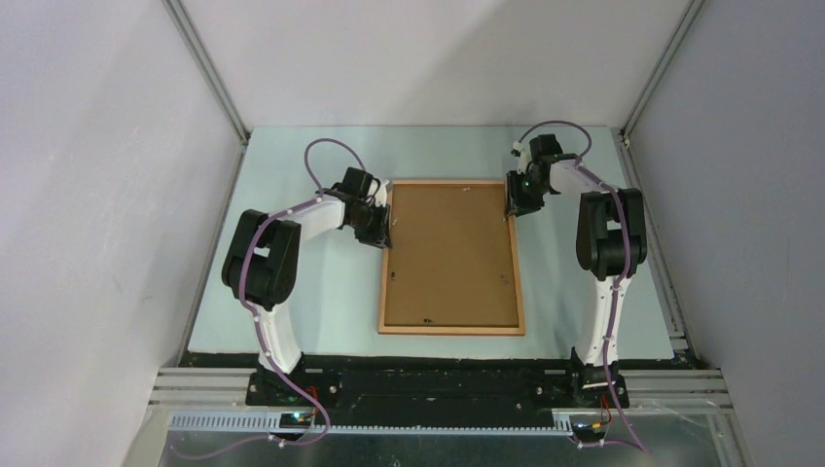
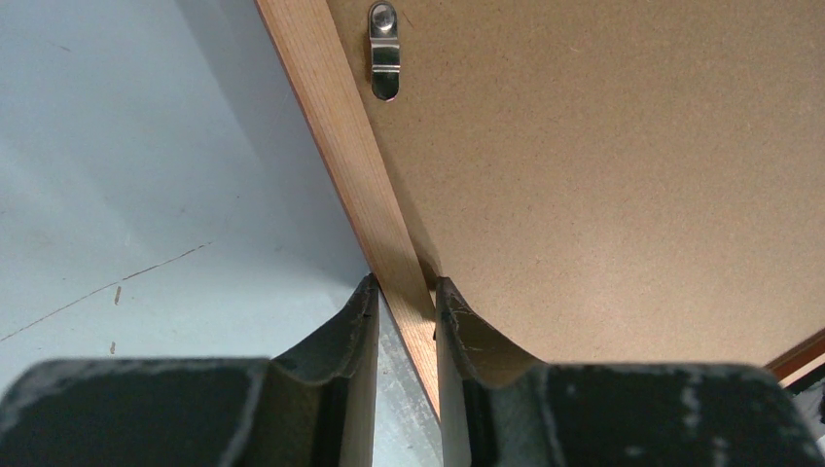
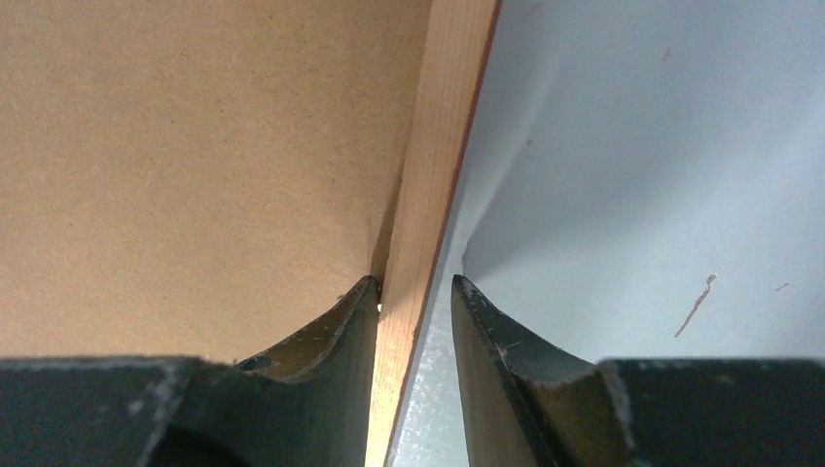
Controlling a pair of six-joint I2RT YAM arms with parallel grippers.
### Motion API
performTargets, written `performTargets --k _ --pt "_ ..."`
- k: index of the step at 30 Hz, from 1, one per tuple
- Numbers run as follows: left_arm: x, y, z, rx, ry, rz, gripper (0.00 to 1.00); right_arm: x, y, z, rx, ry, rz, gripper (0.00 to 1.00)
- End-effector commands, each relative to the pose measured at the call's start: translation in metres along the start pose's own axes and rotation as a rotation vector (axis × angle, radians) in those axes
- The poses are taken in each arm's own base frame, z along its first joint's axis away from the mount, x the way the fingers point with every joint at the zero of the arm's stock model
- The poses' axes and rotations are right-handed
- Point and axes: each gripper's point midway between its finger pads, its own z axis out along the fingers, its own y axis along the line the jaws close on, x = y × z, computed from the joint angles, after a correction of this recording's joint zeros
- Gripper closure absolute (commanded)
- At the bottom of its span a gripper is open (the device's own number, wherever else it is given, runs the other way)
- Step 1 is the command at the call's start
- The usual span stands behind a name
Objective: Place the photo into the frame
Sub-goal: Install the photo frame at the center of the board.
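Frame [image 2: 336,117] betw. L end effector [image 2: 406,289] fingers

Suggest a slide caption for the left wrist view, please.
Left pincer clamps the frame by its side rail, beside the backing board and a metal clip.

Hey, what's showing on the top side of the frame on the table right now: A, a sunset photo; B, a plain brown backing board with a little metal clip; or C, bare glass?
B: the frame lies back side up, its opening filled by the brown backing board, and the left wrist view shows a metal turn clip beside the rail.
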Motion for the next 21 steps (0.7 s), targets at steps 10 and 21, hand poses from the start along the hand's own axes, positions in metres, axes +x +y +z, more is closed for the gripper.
performTargets --k 10,21 --pt "-0.0100 -0.0138 -0.0113 0.061 -0.031 0.048 1.00 0.0147 -0.0054 -0.0002 -0.087 0.038 0.005 0.63" --pt "-0.0100 -0.0143 -0.0109 0.064 -0.030 0.047 1.00 0.0128 -0.0060 0.0022 -0.059 0.058 -0.025 0.58"
